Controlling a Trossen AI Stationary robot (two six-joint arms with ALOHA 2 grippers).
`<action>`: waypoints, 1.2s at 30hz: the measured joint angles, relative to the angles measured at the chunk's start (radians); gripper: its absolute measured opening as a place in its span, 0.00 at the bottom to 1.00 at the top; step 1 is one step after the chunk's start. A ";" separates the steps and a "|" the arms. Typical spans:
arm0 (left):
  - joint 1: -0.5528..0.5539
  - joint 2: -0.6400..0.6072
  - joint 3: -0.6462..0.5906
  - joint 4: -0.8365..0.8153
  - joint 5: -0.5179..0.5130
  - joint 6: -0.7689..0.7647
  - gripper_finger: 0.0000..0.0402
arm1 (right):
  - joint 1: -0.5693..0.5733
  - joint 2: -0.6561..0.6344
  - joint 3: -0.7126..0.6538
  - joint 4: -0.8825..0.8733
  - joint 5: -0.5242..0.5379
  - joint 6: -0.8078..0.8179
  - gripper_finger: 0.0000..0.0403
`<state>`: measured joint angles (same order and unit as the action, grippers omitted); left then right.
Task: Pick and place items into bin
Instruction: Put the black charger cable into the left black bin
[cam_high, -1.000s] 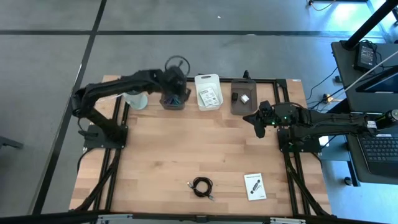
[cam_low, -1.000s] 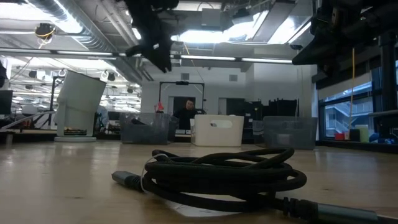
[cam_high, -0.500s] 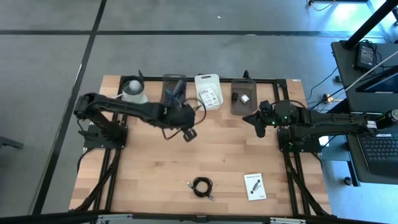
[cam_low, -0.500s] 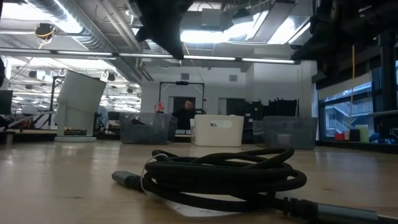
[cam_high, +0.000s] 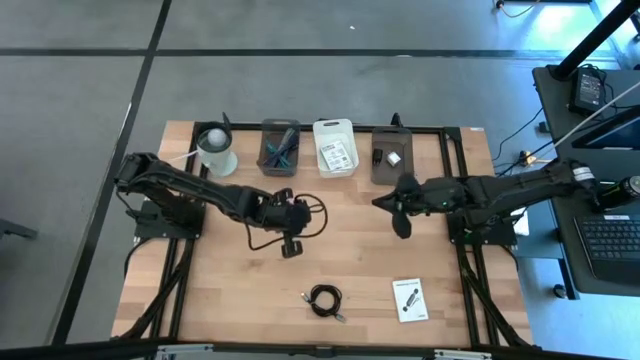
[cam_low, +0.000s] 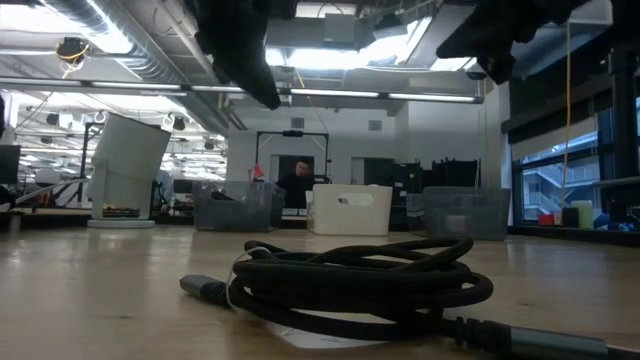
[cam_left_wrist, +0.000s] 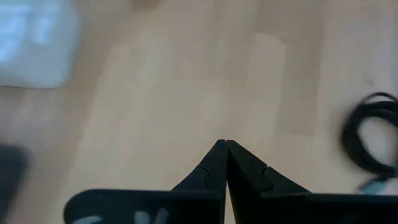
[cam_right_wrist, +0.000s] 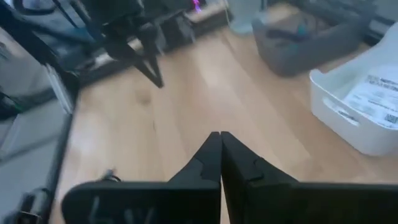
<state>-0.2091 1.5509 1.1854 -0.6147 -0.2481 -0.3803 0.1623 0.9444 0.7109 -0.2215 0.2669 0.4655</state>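
Seen from above, the left end effector (cam_high: 292, 245) hangs over the middle of the wooden surface (cam_high: 240, 290), fingers pressed together and empty, while the right end effector (cam_high: 398, 222), likewise closed and empty, sits right of centre. A cable (cam_high: 324, 299) and a card (cam_high: 409, 298) lie low in the frame. Three bins (cam_high: 279, 148) line the top edge.

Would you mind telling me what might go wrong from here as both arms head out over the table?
Both claws are shut, so the left claw must open before reaching the coiled black cable. The cable's loose loops may slip or trail. The right claw is also moving inward; the arms could crowd each other.
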 joint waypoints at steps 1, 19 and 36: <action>-0.005 0.000 -0.017 0.030 0.024 -0.007 0.00 | 0.006 0.023 0.027 -0.035 0.001 0.005 0.00; -0.036 -0.002 -0.054 0.225 0.126 0.102 0.03 | 0.077 0.254 0.137 -0.659 -0.089 0.498 0.00; -0.125 0.162 0.246 0.192 -0.072 0.037 0.25 | 0.258 0.252 0.001 -0.690 -0.137 0.515 0.00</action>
<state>-0.3338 1.7124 1.4311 -0.4228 -0.3206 -0.3435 0.4206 1.1969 0.7122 -0.9111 0.1296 0.9809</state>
